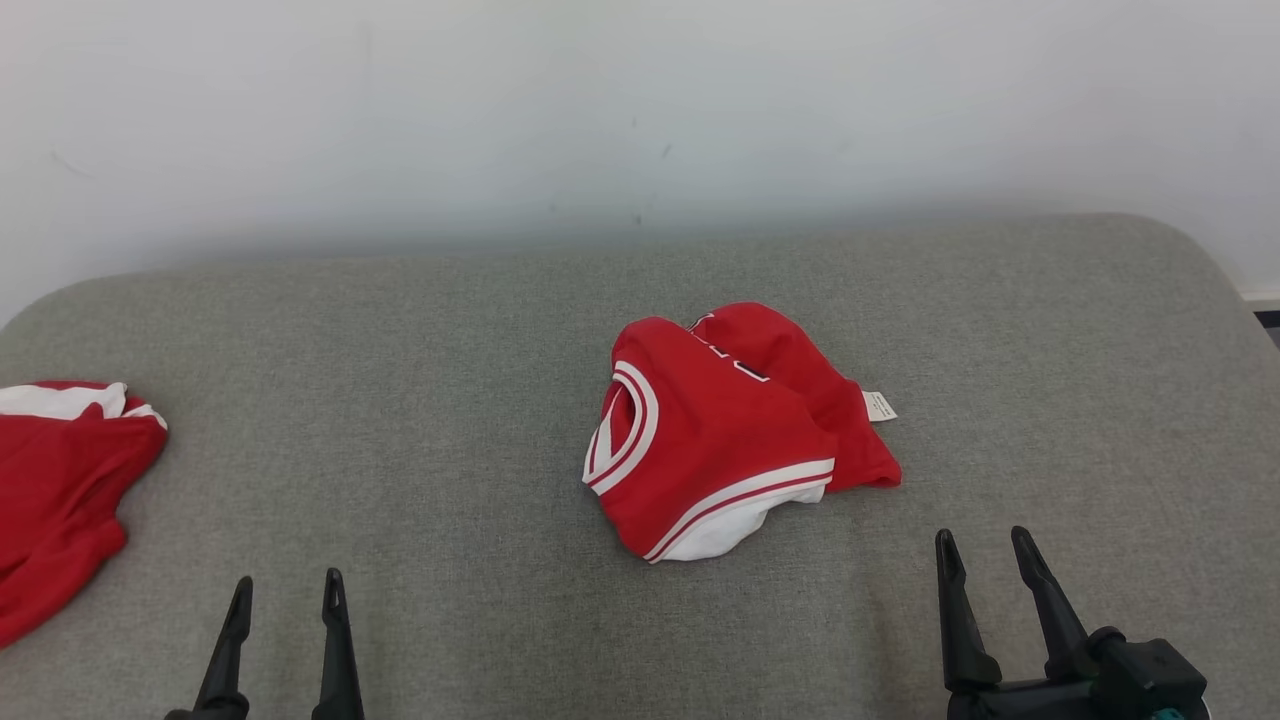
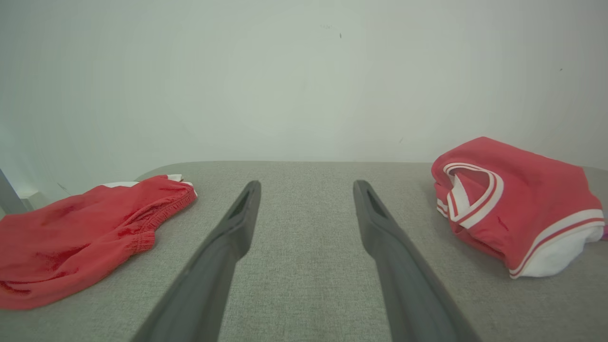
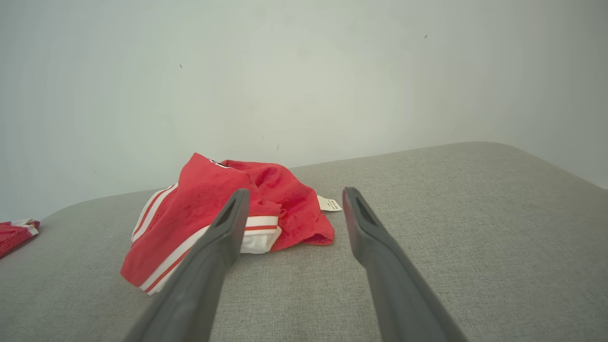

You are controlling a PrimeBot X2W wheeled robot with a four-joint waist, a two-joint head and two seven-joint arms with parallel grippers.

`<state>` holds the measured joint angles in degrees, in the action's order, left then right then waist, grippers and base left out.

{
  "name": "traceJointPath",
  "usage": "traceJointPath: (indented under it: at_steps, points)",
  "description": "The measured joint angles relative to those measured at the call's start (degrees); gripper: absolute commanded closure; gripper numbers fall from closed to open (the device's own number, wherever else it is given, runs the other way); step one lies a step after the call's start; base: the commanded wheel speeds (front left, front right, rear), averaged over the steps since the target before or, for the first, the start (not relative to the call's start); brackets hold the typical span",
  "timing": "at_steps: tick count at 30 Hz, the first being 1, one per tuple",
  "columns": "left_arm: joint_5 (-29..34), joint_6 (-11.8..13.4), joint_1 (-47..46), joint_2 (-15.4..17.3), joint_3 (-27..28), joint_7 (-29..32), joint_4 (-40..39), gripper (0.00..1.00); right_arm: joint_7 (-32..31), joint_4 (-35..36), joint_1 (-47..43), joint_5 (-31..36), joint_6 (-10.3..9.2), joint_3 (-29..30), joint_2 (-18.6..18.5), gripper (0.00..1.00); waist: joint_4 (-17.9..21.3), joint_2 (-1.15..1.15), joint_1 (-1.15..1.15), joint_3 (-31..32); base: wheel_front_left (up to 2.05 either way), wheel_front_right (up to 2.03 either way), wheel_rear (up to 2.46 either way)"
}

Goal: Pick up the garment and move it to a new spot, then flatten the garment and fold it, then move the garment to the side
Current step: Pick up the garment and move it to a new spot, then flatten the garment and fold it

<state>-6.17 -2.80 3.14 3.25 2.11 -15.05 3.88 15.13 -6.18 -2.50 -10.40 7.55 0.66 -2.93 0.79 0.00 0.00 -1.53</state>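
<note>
A crumpled red garment (image 1: 725, 425) with white stripes and a small white tag lies near the middle of the grey padded table (image 1: 450, 400). It appears at the right of the left wrist view (image 2: 517, 199) and ahead-left in the right wrist view (image 3: 213, 209). My left gripper (image 1: 285, 600) stands open at the lower left, well clear of the garment. At the lower right my right gripper (image 1: 985, 555) is open too, a short way in front of the garment's right side. Both hold nothing; their own fingers spread wide in the left wrist view (image 2: 306, 187) and the right wrist view (image 3: 294, 194).
Another red garment with white trim (image 1: 60, 480) lies at the table's left edge, also seen in the left wrist view (image 2: 76, 232). A pale wall (image 1: 640, 110) rises right behind the table. The table's right corner (image 1: 1190, 250) is rounded.
</note>
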Motion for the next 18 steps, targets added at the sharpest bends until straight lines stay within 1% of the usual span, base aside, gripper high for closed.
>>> traceJointPath:
  at_steps: [6, 18]
  points:
    - [0.02, 0.78, 0.33, -0.22, 0.71, 0.0, 0.83, 0.0, 0.0, -0.85, -0.35, 0.18, 0.0, -0.19, -0.01, 0.0, 0.49, 0.0, 0.0, 0.09, 0.0, 0.0, 0.0]
    - [-1.0, 1.02, 0.66, -0.29, 0.97, 0.0, 2.34, 0.0, 0.0, -2.4, -0.93, 0.34, 0.0, -0.46, -0.01, 0.0, 0.43, 0.0, 0.0, 0.34, 0.0, 0.0, 0.0]
